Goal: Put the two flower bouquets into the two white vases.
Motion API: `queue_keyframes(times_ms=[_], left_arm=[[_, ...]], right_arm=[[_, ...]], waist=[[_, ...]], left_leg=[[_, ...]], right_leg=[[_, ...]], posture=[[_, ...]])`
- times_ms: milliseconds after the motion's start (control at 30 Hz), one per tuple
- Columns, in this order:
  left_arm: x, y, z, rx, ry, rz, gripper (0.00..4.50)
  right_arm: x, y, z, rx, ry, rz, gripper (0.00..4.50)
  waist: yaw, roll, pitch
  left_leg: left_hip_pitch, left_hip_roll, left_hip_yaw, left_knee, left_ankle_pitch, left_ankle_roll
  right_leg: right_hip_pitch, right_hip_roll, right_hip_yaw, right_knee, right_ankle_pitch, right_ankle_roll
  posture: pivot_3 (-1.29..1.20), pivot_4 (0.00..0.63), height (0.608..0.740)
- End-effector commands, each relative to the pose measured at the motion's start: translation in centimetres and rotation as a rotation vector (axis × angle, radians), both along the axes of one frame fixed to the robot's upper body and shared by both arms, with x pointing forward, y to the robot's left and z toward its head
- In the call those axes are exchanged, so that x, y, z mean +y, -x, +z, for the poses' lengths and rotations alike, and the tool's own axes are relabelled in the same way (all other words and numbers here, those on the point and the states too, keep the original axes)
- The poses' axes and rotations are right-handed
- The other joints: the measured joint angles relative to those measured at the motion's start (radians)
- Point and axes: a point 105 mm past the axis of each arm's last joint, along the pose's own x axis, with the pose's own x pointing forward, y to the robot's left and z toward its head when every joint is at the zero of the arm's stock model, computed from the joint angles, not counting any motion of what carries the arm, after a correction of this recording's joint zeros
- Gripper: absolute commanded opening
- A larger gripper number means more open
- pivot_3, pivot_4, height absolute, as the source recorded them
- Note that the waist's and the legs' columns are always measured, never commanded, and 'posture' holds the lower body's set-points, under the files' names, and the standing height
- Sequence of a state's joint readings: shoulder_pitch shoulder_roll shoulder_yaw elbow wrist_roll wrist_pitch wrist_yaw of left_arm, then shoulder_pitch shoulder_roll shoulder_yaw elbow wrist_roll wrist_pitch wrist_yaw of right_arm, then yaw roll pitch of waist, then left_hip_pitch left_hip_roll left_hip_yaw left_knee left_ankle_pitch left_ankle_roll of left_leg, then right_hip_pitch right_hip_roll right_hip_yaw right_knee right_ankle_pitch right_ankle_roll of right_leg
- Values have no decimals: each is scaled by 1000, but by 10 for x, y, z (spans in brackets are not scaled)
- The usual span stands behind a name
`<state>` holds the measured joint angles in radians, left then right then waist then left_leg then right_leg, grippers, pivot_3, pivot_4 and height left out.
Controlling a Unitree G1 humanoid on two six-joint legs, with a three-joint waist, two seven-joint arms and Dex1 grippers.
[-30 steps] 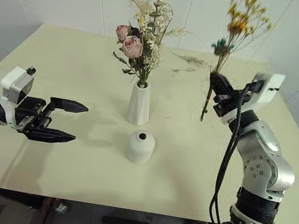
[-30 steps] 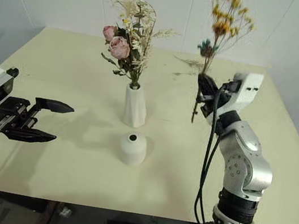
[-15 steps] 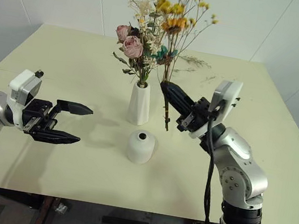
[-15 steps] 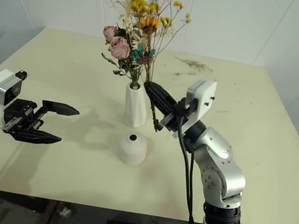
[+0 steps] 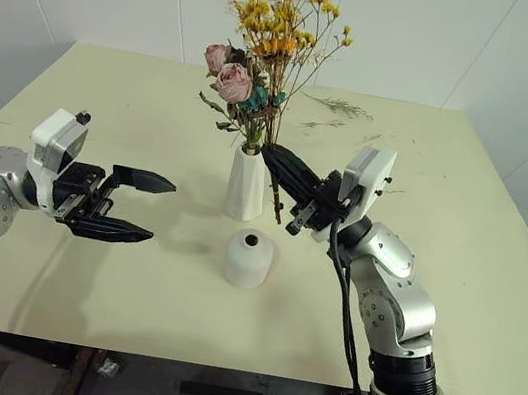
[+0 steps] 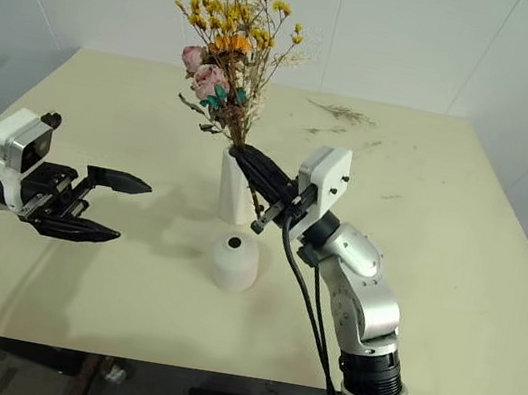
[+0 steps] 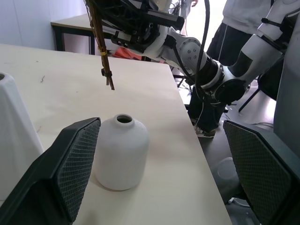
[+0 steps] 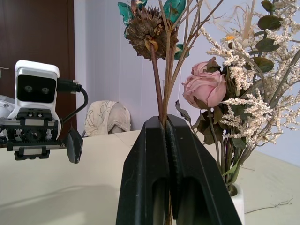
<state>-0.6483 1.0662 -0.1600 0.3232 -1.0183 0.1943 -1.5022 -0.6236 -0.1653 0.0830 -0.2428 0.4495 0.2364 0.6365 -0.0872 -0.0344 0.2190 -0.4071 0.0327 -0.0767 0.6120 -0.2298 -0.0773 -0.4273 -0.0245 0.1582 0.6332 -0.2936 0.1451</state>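
The tall white vase (image 5: 246, 182) stands mid-table with the pink rose bouquet (image 5: 231, 79) in it. Just in front of it sits the short rounded white vase (image 5: 248, 258), its mouth empty. My right gripper (image 5: 272, 151) is shut on the thin stems of the yellow-orange bouquet (image 5: 285, 13), held upright right beside the roses. Its stem ends (image 7: 107, 77) hang in the air above and a little behind the short vase (image 7: 121, 152). My left gripper (image 5: 148, 208) is open and level, to the left of the short vase, holding nothing.
Loose dried twigs (image 5: 335, 105) lie on the pale table (image 5: 106, 110) at the far right. The table's right half and its front strip are bare. In the left wrist view the table's edge (image 7: 197, 140) runs close past the short vase.
My right gripper has carried the yellow-orange bouquet left from the table's right side to beside the tall vase. The left gripper has edged slightly toward the vases, still open.
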Motion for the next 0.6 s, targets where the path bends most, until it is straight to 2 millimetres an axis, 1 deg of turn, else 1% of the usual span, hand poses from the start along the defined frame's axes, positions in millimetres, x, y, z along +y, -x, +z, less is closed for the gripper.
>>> queue_keyframes(times_ms=[33,133,267,500,600], left_arm=[[-2,12,5,-37,-10,-125,4500],[-2,13,6,-45,-5,-126,4500],[0,14,1,-39,-13,-115,4500],[0,17,1,-28,-12,-122,4500],[1,18,2,-24,-14,-119,4500]], right_arm=[[0,6,14,-64,-26,20,34],[0,4,15,-64,-27,22,34],[4,3,10,-55,-12,35,34],[12,13,1,-22,-33,71,34],[21,20,-4,-3,-48,104,34]], waist=[[0,0,0],[0,0,0],[0,0,0],[0,0,0],[0,0,0]], left_leg=[[0,0,0,0,0,0],[0,0,0,1,0,0],[1,0,0,1,0,0],[1,0,0,1,0,0],[1,0,0,1,0,0]], right_leg=[[0,0,0,0,0,0],[0,0,0,1,0,0],[0,0,0,2,-1,-1],[-1,0,0,3,-1,-1],[-1,0,0,3,-1,-1]], posture=[[0,150,740],[0,150,740],[0,150,740],[0,150,740],[0,150,740]])
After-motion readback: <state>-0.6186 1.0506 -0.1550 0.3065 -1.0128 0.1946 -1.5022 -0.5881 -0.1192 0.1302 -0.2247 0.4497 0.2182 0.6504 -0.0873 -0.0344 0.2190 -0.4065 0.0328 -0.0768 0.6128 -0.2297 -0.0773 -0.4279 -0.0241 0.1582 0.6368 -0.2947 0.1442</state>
